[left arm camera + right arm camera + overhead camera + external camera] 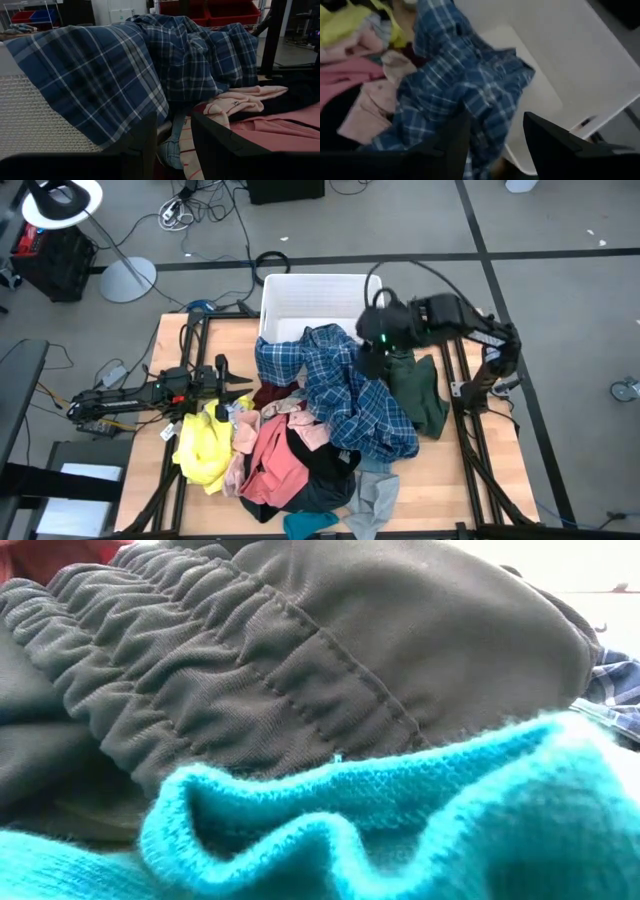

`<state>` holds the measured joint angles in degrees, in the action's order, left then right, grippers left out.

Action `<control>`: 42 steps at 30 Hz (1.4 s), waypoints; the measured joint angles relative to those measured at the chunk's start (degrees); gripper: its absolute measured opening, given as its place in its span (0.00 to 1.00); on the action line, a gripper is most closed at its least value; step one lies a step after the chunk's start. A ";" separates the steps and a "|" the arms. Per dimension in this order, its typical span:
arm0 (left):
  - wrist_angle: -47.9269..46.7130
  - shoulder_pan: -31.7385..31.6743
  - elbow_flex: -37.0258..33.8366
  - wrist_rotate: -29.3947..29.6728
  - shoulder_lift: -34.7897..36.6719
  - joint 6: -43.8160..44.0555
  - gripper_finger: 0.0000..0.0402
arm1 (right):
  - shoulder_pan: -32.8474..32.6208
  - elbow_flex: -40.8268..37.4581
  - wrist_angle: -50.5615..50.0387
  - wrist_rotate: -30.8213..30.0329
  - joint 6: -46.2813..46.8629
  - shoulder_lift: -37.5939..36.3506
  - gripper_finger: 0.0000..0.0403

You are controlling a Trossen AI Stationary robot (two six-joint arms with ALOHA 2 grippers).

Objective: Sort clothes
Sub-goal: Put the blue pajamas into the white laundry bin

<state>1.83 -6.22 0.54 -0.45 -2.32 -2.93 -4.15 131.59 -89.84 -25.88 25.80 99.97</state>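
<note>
**Clothes heap, mid-sort: plaid shirt under the right claw**

Currently listed, as the views show them:

Item 1. Blue plaid woven shirt (345,395), the largest piece. It lies spread across the middle of the wooden worktop (480,470), its far end draped over the rim of the white rectangular plastic bin (300,292). Its long axis runs from the bin's near edge diagonally down toward the right side of the heap.

Item 2. Dark green garment (420,390), flat on the worktop just right of the plaid shirt, touching it.

Item 3. Bright yellow garment (203,448), at the heap's left edge, beside a salmon pink garment (268,458) and black fabric (318,470) under it.

Item 4. Teal knit piece (400,830), at the front edge of the heap, pressed against a dark gathered waistband in the low view.

Right claw (492,137): fingers apart, nothing between them, poised above the upper part of the plaid shirt where it meets the bin. The shirt lies directly beneath and ahead of it.

Left claw (172,145): fingers apart, empty, low at the heap's left side, facing the plaid shirt's hanging edge.

Judgement: the right arm is the nearer to the shirt's bunched upper end; a straight descent would probably meet fabric across the shirt's long axis.
</note>
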 joint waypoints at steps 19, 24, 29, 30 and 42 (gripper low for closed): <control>0.37 -0.01 0.00 0.00 -0.01 0.01 0.32 | -15.77 -27.31 6.08 -7.75 30.21 -2.34 0.45; 0.42 -0.02 0.00 0.00 0.00 0.02 0.32 | -16.17 -33.41 16.66 -5.88 30.06 -2.37 0.45; 0.42 -0.02 0.00 0.00 -0.01 0.02 0.32 | -14.33 -39.05 28.95 -1.96 25.73 -2.37 0.45; 0.42 -0.01 0.00 0.00 -0.01 -0.01 0.32 | -13.84 -40.12 30.17 -1.28 25.24 -2.37 0.45; 0.46 -0.02 0.00 0.00 -0.01 0.01 0.32 | -10.09 -48.77 42.36 1.09 17.36 -2.37 0.16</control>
<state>2.28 -6.24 0.54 -0.45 -2.33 -2.93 -14.24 82.82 -47.49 -24.79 43.16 97.60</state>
